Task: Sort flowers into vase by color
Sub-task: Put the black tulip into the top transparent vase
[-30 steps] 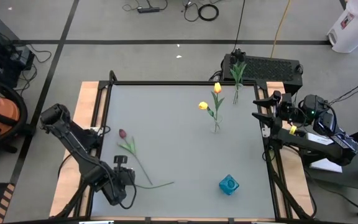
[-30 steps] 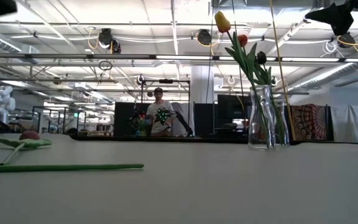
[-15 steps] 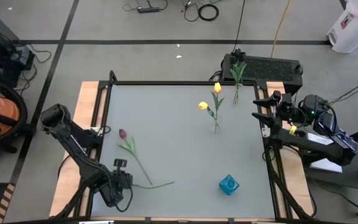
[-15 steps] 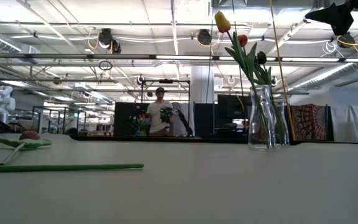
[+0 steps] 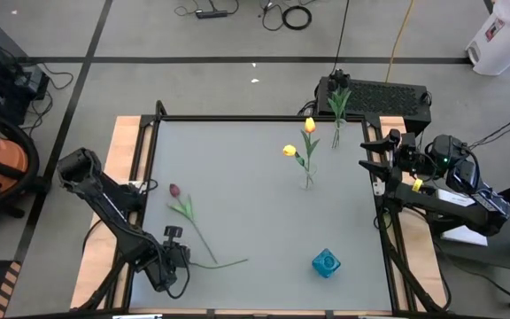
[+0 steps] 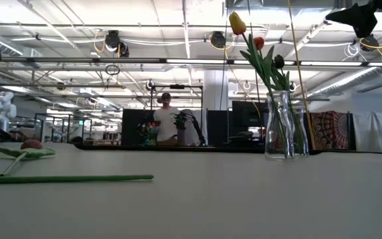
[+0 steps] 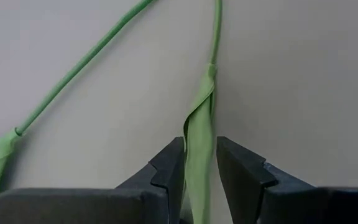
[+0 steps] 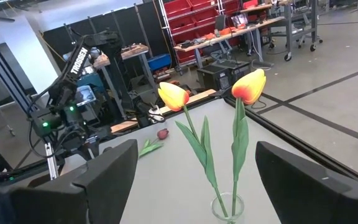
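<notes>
A flower with a pinkish-red bud [image 5: 174, 190] lies flat on the table's near left part, and its thin green stem [image 5: 200, 239] slants toward the near edge. A second green strand [image 5: 228, 262] runs on to the right, and its leaf end reaches my left gripper [image 5: 181, 260] [image 7: 201, 144]. That gripper is part open around the leaf. Two yellow tulips [image 5: 309, 125] stand in a clear vase [image 5: 308, 182]. My right gripper [image 5: 372, 155] [image 8: 196, 144] waits open at the table's right edge, facing those tulips [image 8: 174, 96]. My left gripper has a long green leaf [image 7: 199, 130] between its two parted fingers [image 7: 166, 165]. The fingers point along the leaf toward the table's right side. The stem [image 7: 216, 37] ahead of them lies on the table. How far back the leaf reaches between the fingers is hidden by the gripper itself.
A small blue glass vessel [image 5: 326, 263] stands near the table's near right corner. A second clear vase with green stems [image 5: 336, 105] stands at the far edge. In the low view the vase [image 6: 280, 126] shows yellow, red and dark heads. People stand far off in the room [image 6: 166, 126].
My left arm has sunk a little and shifted slightly toward the table's left edge; its dark shape has dropped lower at the low view's upper left corner. The flower on the table lies where it was.
</notes>
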{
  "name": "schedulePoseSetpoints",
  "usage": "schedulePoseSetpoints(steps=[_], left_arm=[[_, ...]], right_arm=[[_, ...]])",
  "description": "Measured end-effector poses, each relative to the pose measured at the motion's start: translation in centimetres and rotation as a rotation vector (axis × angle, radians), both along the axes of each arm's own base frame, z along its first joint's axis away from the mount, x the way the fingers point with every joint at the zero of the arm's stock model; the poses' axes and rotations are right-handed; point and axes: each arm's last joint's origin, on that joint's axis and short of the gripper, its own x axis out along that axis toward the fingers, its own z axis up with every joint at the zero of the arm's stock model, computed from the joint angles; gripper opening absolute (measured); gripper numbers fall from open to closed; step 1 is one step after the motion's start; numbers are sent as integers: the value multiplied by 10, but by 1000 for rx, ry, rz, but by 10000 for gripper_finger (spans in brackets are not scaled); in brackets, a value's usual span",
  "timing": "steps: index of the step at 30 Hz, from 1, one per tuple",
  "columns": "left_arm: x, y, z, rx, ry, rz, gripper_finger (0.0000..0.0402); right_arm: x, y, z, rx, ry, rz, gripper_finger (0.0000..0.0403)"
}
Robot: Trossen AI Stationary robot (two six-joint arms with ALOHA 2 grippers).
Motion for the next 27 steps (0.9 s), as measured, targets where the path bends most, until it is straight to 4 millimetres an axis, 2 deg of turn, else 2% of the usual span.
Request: schedulePoseSetpoints(steps=[18,27], left_arm=[[3,0,-6,-19,-57,0,102],[16,7,-5,-9,-101,-4,102]], right_arm=[[0,0,0,0,0,0,318],[0,0,0,0,0,0,318]])
